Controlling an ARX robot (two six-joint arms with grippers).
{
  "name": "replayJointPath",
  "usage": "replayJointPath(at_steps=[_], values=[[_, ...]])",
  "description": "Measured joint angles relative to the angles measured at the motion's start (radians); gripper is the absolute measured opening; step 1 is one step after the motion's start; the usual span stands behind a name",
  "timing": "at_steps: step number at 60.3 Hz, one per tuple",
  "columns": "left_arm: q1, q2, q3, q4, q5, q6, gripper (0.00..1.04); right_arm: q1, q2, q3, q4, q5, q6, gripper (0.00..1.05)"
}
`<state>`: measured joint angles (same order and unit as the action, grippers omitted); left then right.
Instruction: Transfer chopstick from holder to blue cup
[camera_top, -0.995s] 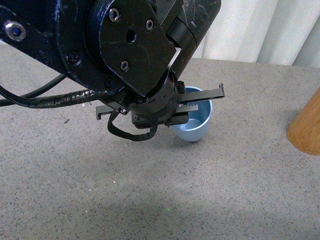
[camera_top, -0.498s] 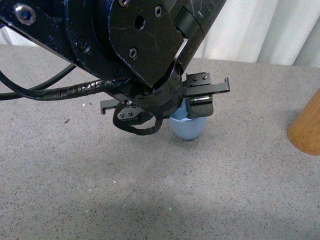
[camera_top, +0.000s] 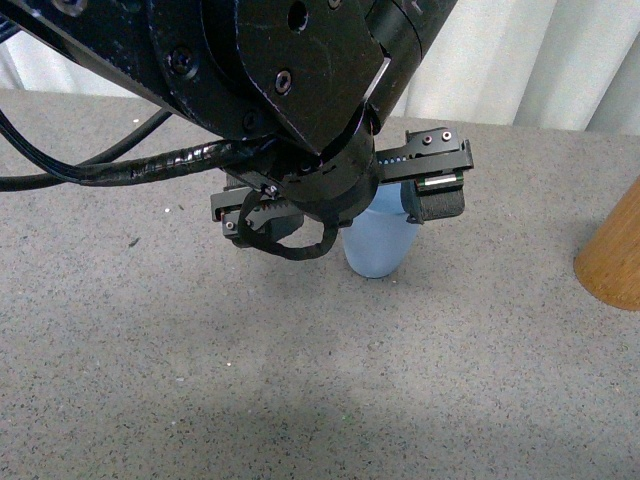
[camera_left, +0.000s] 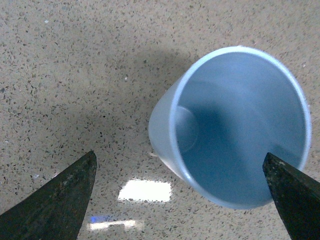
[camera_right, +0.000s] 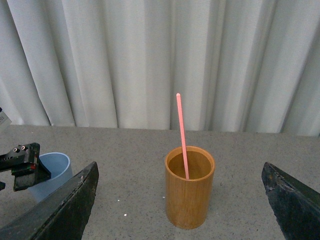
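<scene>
The blue cup (camera_top: 380, 245) stands upright on the grey table, partly hidden behind my left gripper; the left wrist view looks down into it and it is empty (camera_left: 235, 125). My left gripper (camera_left: 185, 200) is open just above the cup, its fingers wide apart, one beside the rim and one off to the side. The tan wooden holder (camera_right: 189, 186) stands upright on the table with one salmon-pink chopstick (camera_right: 182, 135) leaning in it. Only the holder's side shows at the front view's right edge (camera_top: 612, 255). My right gripper (camera_right: 180, 200) is open, facing the holder from a distance.
White curtains (camera_right: 150, 60) hang behind the table's far edge. The speckled grey table (camera_top: 200, 380) runs around both vessels. My left arm's black body and cable (camera_top: 250, 90) fill the front view's upper left. The cup and left finger show at the right wrist view's left edge (camera_right: 47, 172).
My left gripper has opened wide over the blue cup. The holder at the right edge has not moved.
</scene>
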<state>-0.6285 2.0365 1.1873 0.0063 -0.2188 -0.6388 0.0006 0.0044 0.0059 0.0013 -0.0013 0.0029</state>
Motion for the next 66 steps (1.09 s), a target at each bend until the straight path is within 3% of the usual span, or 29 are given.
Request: replayJointPath(at_steps=[13,17,19,23,27,30,36,40,44,56,61,66], values=[[0.033,-0.072,-0.062,0.076,0.0,0.008,0.98,0.0,0.0,0.0,0.0,0.0,0.0,0.95],[0.052,-0.081,-0.208,0.439,-0.191,0.172,0.86,0.0,0.0,0.0,0.0,0.0,0.0,0.95],[0.069,-0.095,-0.293,0.603,-0.232,0.256,0.81,0.0,0.0,0.0,0.0,-0.003,0.0,0.95],[0.138,-0.157,-0.505,0.954,-0.213,0.426,0.68,0.0,0.0,0.0,0.0,0.001,0.0,0.95],[0.221,-0.262,-0.653,1.145,-0.152,0.515,0.57,0.0,0.0,0.0,0.0,0.001,0.0,0.95],[0.295,-0.375,-0.751,1.202,-0.102,0.552,0.48,0.0,0.0,0.0,0.0,0.002,0.0,0.95],[0.528,-0.678,-0.975,1.104,0.157,0.605,0.25,0.0,0.0,0.0,0.0,-0.002,0.0,0.95],[0.606,-0.81,-1.059,1.026,0.186,0.612,0.14,0.0,0.0,0.0,0.0,0.0,0.0,0.95],[0.625,-0.971,-1.124,0.907,0.199,0.614,0.04,0.0,0.0,0.0,0.0,0.0,0.0,0.95],[0.626,-1.789,-1.167,0.161,0.219,0.629,0.04,0.0,0.0,0.0,0.0,0.003,0.0,0.95],[0.626,-1.981,-1.167,0.014,0.22,0.631,0.04,0.0,0.0,0.0,0.0,0.003,0.0,0.95],[0.626,-2.026,-1.167,-0.002,0.219,0.631,0.04,0.0,0.0,0.0,0.0,0.0,0.0,0.95]])
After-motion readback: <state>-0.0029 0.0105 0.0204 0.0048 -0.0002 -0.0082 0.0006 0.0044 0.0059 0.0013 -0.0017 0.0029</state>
